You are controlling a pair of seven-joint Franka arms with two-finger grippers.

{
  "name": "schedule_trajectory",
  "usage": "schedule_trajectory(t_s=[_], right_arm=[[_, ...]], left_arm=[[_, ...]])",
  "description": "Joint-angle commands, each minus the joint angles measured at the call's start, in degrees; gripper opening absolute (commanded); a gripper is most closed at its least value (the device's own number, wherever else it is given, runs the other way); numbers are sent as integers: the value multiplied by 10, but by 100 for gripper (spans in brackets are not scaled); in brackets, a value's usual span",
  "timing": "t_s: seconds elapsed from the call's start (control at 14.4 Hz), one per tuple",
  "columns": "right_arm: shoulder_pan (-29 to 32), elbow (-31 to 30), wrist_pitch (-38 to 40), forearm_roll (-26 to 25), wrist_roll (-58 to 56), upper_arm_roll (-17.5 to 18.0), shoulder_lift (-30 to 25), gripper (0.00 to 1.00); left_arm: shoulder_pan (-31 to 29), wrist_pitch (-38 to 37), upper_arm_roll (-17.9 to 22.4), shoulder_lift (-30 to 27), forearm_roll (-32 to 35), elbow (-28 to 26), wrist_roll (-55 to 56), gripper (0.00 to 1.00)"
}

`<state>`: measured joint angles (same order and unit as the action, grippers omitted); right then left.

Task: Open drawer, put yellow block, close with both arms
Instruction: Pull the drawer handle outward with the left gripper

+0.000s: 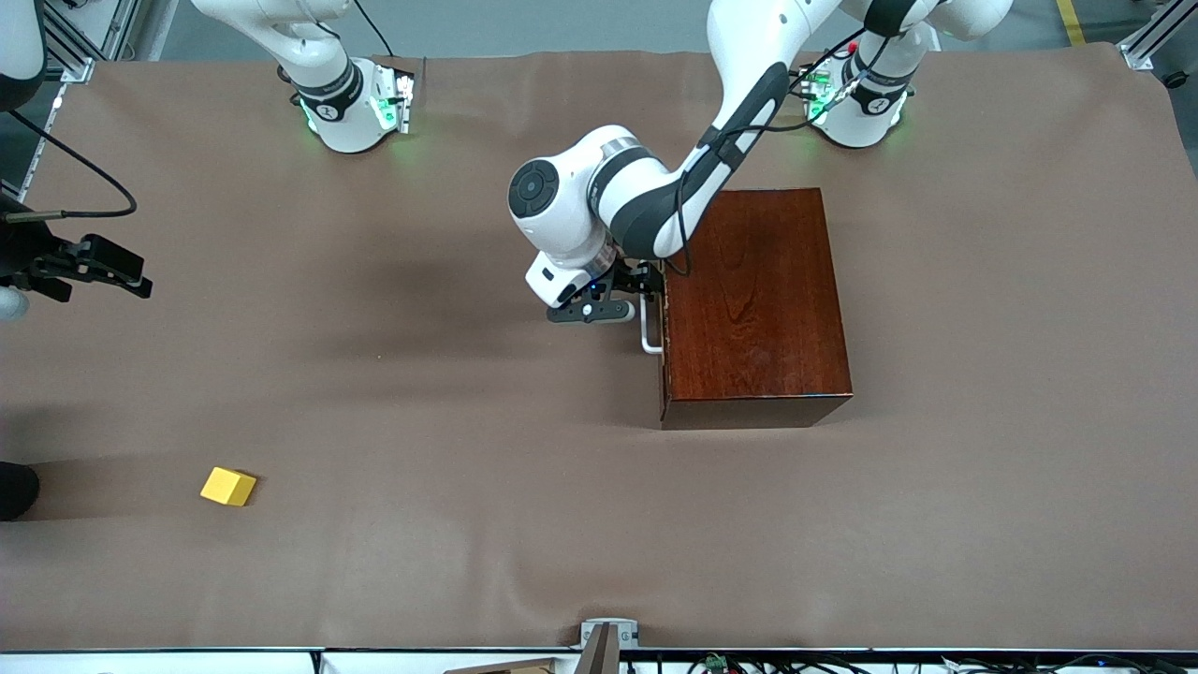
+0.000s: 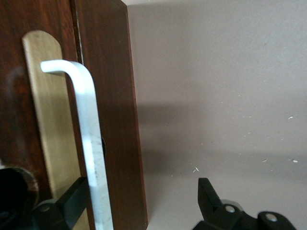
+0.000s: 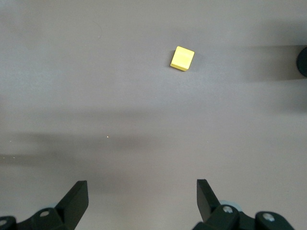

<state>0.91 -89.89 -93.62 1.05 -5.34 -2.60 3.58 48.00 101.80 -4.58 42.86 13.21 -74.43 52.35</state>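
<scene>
BOX [image 1: 753,304]: on table toward left arm's end, drawer [image 2: 50,134] not yet pulled out | LEFT GRIPPER [image 1: 625,298]: at handle [image 2: 88,139], fingers spread either side, not clenched | RIGHT GRIPPER [image 3: 141,199]: waits, spread, empty | BLOCK [image 1: 227,486]: on table toward right arm's end, well apart from box | LEFT: pull, load, close.

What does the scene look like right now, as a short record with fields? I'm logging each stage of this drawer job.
drawer: shut in the wooden box, white handle facing the right arm's end of the table
left gripper: at the handle, fingers open, one on each side of the bar, not yet closed on it
right gripper: open, holding nothing, above the table at its own end
yellow block: on the brown table cover, nearer the front camera than the box, untouched
</scene>
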Motion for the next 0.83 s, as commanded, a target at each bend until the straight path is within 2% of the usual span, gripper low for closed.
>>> schedule_trajectory(t_s=[0.0,0.42,0.76], right_arm=[[1,-1,5,-9,-5,1,-8,100],[1,-1,5,-9,-5,1,-8,100],[1,-1,5,-9,-5,1,-8,100]], left_arm=[[12,-2,4,14,10,16,24,100],[15,68,-1,14,7,19,88,100],[24,127,-3,21,4,22,94,100]])
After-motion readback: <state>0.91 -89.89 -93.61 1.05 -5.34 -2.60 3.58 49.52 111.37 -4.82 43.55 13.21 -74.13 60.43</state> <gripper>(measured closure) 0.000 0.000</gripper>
